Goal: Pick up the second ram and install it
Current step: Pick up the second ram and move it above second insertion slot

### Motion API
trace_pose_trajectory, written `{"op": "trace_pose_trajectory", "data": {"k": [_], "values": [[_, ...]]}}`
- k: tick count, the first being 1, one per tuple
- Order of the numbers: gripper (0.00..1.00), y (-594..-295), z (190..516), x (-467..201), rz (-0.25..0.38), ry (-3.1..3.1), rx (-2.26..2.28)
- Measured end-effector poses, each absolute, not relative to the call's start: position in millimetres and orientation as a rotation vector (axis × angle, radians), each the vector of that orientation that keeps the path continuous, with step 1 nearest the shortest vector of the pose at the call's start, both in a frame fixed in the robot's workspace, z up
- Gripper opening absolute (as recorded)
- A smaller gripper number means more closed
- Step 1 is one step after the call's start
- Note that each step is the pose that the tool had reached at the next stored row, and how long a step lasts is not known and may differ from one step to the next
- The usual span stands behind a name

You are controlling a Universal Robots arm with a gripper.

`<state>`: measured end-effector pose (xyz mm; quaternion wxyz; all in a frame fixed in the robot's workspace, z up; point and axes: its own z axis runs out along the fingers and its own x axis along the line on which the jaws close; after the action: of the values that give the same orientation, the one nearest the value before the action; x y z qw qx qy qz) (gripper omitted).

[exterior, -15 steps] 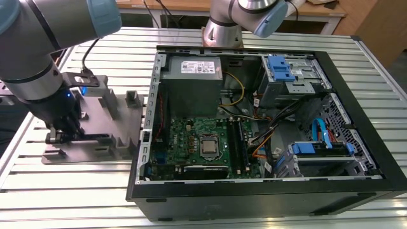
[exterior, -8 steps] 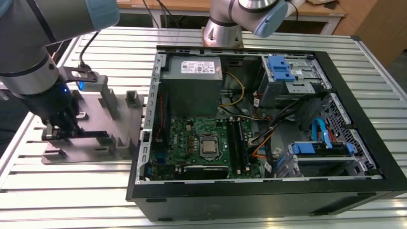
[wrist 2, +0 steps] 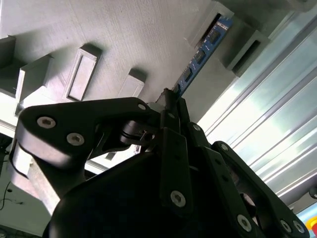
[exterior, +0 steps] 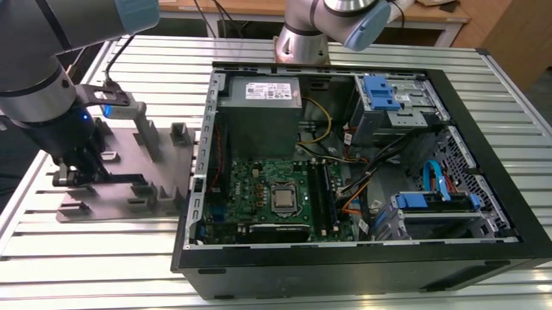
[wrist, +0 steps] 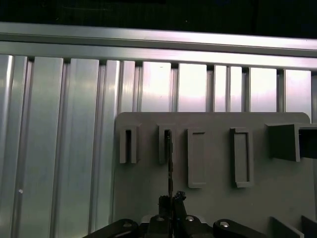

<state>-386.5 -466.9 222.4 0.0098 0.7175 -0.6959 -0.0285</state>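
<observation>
The pincer point(wrist 2: 171, 101) is closed on the near end of the second ram point(wrist 2: 200, 52), its fingertips pinching the thin board, which appears edge-on in the first wrist view. The ram's far end is just above a slotted block of the grey fixture point(wrist: 213, 163). In the exterior view the fixture lies on the ribbed metal bench point(exterior: 103, 258), at the exterior view's left of the open computer case point(exterior: 345, 274).
</observation>
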Motion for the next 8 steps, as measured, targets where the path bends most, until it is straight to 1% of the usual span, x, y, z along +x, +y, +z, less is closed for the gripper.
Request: {"op": "trace_pose_trajectory", "data": {"k": [8], "values": [[0.14, -466.9, 234.0, -386.5, -0.092, -2.174, 2.242]]}}
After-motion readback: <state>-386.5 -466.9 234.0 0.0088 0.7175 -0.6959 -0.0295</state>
